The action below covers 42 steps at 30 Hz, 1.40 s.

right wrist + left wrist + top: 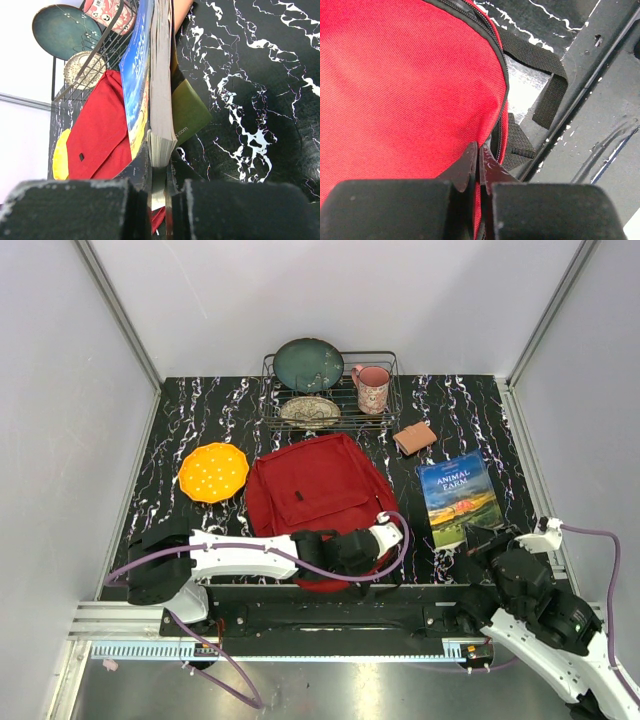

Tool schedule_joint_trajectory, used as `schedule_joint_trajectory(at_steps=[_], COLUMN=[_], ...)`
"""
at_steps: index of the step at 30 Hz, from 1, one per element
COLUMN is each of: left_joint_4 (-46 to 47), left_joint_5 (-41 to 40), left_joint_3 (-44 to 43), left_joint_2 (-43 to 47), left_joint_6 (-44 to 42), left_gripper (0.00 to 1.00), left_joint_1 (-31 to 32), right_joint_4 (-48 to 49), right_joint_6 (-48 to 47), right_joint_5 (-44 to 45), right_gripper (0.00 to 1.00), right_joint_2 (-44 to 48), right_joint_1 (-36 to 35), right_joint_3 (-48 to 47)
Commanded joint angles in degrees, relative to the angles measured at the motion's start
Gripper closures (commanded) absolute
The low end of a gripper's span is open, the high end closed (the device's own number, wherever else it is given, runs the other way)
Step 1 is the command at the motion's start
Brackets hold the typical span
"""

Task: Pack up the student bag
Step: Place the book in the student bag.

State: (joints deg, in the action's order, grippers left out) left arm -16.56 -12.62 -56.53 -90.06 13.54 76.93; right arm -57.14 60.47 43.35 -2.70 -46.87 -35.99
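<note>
Red backpack (312, 490) lies flat at the centre of the desk (200, 410), long axis front to back. Left jaws are clamped on its near right rim. Right jaws grip the near edge of the book (459, 498), which lies right of the backpack.

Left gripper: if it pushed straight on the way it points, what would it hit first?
The student bag: the left gripper is shut on its zippered edge, so it would seemingly press straight into that red fabric.
</note>
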Motion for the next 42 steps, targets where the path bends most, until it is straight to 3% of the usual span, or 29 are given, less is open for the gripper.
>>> schedule_joint_trajectory(at_steps=[1, 6, 17, 29, 42], left_joint_4=[0.3, 1.9, -1.3, -1.2, 0.0], left_joint_5=[-4.2, -6.5, -21.6, -21.4, -21.9], left_joint_3=[-1.1, 0.0, 3.1, 6.0, 8.9], left_joint_2=[3.4, 7.4, 18.2, 26.7, 33.0], left_joint_6=[1.2, 1.5, 6.3, 9.5, 11.1], left_gripper=[1.00, 1.00, 1.00, 1.00, 1.00], left_joint_1=[0.2, 0.2, -1.2, -3.6, -4.0], right_joint_4=[2.5, 3.4, 9.2, 8.8, 14.6], right_joint_6=[2.3, 1.4, -0.8, 0.6, -1.2], right_joint_5=[1.6, 2.5, -2.1, -0.6, -3.2], right_gripper=[1.00, 1.00, 1.00, 1.00, 1.00], right_joint_2=[1.9, 0.4, -5.6, -2.2, -9.3], right_joint_1=[-0.4, -0.3, -0.4, -0.4, -0.4], right_joint_3=[-0.1, 0.0, 1.0, 3.8, 2.9])
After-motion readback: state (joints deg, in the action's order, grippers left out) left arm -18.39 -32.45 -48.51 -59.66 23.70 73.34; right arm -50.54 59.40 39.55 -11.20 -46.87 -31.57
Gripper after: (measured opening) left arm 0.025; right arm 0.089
